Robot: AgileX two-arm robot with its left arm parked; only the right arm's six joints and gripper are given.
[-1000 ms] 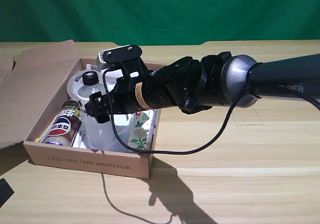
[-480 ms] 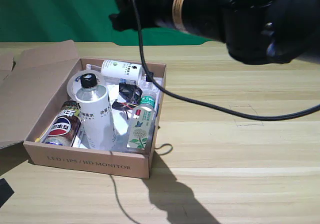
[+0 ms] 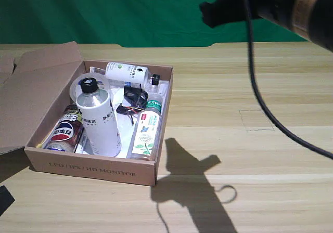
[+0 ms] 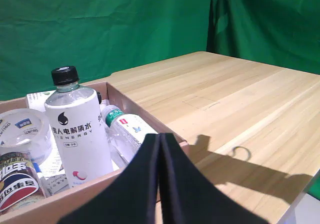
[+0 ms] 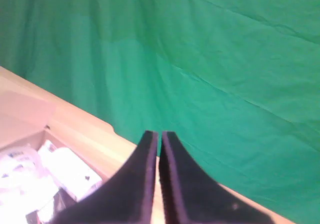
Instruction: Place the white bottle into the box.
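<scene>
On the table [image 3: 270, 155], the box [image 3: 93, 169] sits at the exterior view's left, flap open. Right arm [image 3: 291, 4] raised high at that view's upper right, well above and apart from the box, casting a shadow on the wood beside it. Gripper [image 5: 160, 149]: fingers pressed together, nothing between them, pointing toward the green backdrop [image 3: 104, 9]. White bottle [image 3: 98, 119] stands upright inside the box, black cap up, between a cola can [image 3: 66, 129] and a slim green-capped bottle [image 3: 147, 129]; a smaller white bottle [image 3: 127, 73] lies along the far wall.
</scene>
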